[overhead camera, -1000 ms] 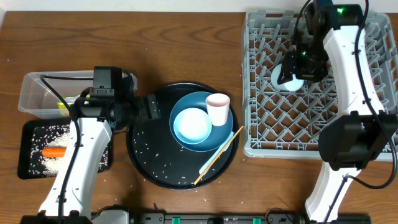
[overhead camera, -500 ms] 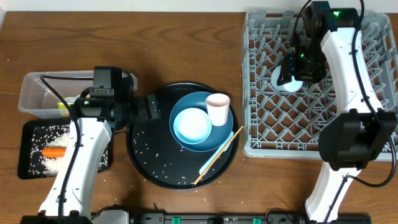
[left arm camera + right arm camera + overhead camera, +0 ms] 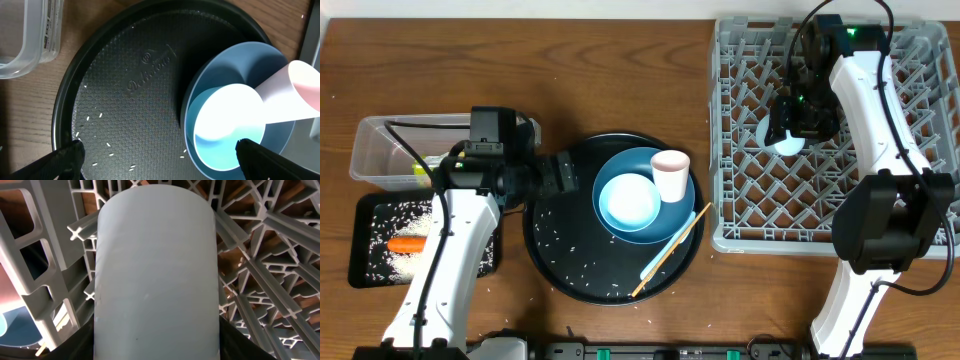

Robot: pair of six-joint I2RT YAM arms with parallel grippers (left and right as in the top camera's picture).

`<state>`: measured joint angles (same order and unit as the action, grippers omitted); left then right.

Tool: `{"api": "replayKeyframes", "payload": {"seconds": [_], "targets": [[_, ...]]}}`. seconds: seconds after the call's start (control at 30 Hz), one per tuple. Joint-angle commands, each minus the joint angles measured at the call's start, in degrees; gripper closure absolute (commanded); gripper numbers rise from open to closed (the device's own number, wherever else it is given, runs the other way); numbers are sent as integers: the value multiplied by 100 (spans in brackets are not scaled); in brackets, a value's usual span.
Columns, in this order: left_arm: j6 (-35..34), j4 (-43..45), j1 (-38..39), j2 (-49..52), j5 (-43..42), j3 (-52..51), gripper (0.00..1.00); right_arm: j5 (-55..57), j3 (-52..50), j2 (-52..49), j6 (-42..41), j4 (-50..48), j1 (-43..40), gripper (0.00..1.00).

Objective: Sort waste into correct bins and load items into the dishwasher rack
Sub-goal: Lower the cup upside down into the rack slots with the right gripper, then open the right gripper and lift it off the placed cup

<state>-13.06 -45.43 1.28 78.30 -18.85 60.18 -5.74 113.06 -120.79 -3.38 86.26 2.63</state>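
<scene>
Right gripper [image 3: 792, 122] shifted slightly — clamps light-blue cup [image 3: 156, 270], on its side over rack [image 3: 740, 200]; left gripper [image 3: 160, 157] spread.

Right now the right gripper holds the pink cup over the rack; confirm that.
Not quite: the right gripper holds the blue cup over the rack; the pink cup stands on the plate. The overhead view shows it.

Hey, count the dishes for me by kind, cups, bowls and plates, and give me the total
Cups: 2, the pink cup and the light-blue cup
Bowls: 1, the pale-blue bowl
Plates: 1, the dark-blue plate
Total: 4
</scene>
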Motion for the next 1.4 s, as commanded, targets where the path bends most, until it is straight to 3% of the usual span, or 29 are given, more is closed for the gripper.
{"api": "replayKeyframes", "payload": {"seconds": [0.0,0.37,0.4,0.47,0.6,0.73,0.87,1.07,1.37], "targets": [[59,-15,-24,4,74,-7,2,42,-48,162,26,-13,-85,99],[59,-15,-24,4,74,-7,2,125,-175,162,24,-131,-85,97],[59,-15,-24,4,74,-7,2,125,-190,162,24,-177,-85,91],[59,-15,-24,4,74,-7,2,122,-190,162,26,-234,-85,66],[59,-15,-24,4,74,-7,2,122,-72,164,28,-278,-85,29],[59,-15,-24,4,74,-7,2,120,313,166,26,-216,-85,17],[59,-15,-24,4,74,-7,2,122,684,166,26,-79,-85,15],[59,-15,-24,4,74,-7,2,-254,1362,203,26,417,-42,23],[59,-15,-24,4,74,-7,2,-1016,1419,304,131,667,623,29]]}}
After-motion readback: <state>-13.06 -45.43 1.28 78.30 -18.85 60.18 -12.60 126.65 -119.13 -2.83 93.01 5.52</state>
